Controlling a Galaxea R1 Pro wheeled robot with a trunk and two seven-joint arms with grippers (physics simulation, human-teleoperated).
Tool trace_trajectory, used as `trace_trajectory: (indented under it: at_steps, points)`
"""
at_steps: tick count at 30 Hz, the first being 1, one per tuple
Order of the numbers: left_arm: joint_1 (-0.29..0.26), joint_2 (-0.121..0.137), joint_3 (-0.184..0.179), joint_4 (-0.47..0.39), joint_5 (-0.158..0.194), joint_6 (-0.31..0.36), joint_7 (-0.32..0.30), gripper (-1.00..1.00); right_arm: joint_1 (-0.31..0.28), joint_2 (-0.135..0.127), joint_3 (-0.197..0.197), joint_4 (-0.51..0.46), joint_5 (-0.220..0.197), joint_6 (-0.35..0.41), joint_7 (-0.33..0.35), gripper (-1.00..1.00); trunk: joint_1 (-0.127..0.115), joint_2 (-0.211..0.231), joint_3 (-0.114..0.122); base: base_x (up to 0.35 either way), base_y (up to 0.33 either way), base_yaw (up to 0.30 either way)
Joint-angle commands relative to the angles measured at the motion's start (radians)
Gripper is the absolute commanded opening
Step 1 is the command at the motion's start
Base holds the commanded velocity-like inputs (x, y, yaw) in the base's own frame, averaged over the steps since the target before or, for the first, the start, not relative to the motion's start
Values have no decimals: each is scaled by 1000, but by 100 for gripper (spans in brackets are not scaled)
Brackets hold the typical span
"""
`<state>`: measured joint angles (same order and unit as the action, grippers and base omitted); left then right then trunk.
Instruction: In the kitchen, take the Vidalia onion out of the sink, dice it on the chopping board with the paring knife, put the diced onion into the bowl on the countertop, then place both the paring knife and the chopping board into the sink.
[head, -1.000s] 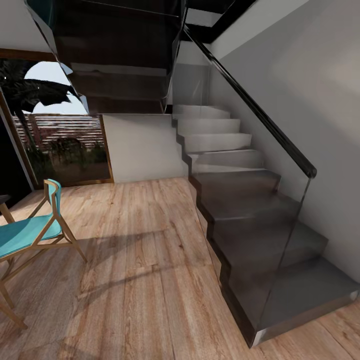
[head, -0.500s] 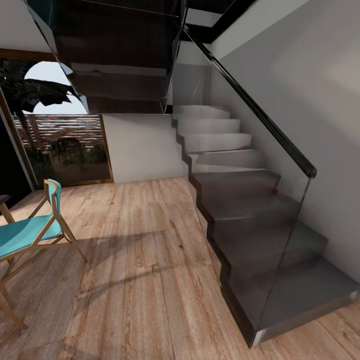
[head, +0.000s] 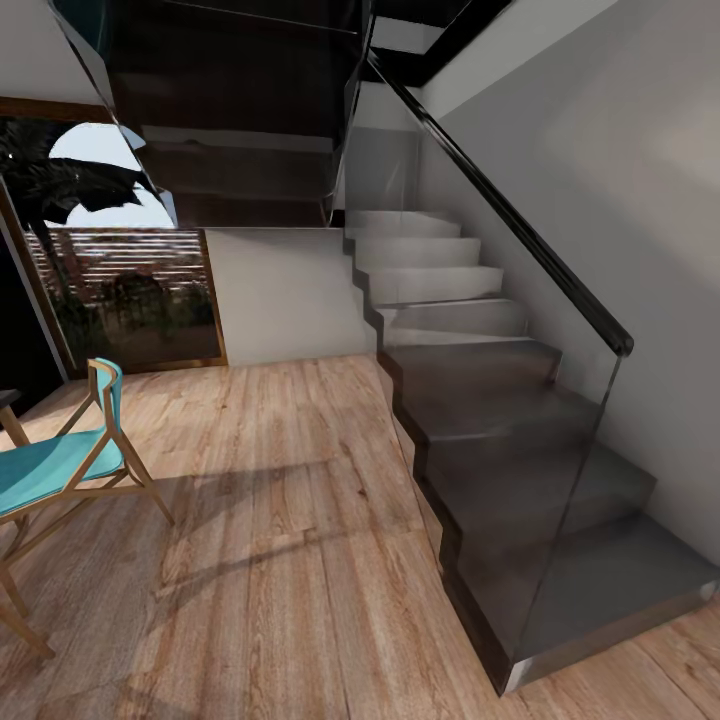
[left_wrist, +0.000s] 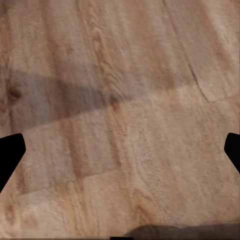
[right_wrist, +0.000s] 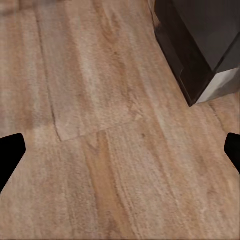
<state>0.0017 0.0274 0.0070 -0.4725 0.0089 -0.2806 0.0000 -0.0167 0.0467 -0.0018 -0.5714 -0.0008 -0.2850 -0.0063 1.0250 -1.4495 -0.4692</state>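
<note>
I am away from the kitchen; the onion, sink, board, knife and bowl are out of view. My left gripper (left_wrist: 120, 155) hangs open above the light wood floor (left_wrist: 125, 100), its dark fingertips (left_wrist: 10, 150) at the two sides of the left wrist view with nothing between them. My right gripper (right_wrist: 120, 155) is open too, over the wood floor (right_wrist: 100, 125), with the dark corner of the lowest stair step (right_wrist: 200, 45) near it.
A dark staircase (head: 500, 440) with a glass balustrade and black handrail (head: 520, 230) rises at the right. A turquoise chair with a wooden frame (head: 60, 470) stands at the left. A large window (head: 120, 270) is behind it. Wood floor (head: 280, 540) lies between them.
</note>
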Motion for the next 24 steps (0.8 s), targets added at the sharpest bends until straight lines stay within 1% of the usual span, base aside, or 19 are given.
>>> trace_trajectory:
  at_steps: [1,5,12,16,24]
  points:
    - [0,0,1,5,1,-2,0,100,0,0,0,7,0,-8,0,100,0,0,-1,0,0,5]
    - [0,1,2,18,2,-2,0,100,0,-1,-2,28,0,-16,-1,100,0,0,-1,0,0,139]
    - [0,0,1,24,2,-2,0,100,0,0,-1,39,2,-19,-1,100,0,0,-1,-21,0,267]
    - [0,0,2,35,2,-2,0,100,0,0,-1,39,2,-19,-2,100,0,0,-1,-234,0,286]
    - [0,0,1,47,1,-3,0,100,0,-1,-1,39,2,-19,-1,100,0,0,-1,-324,0,287]
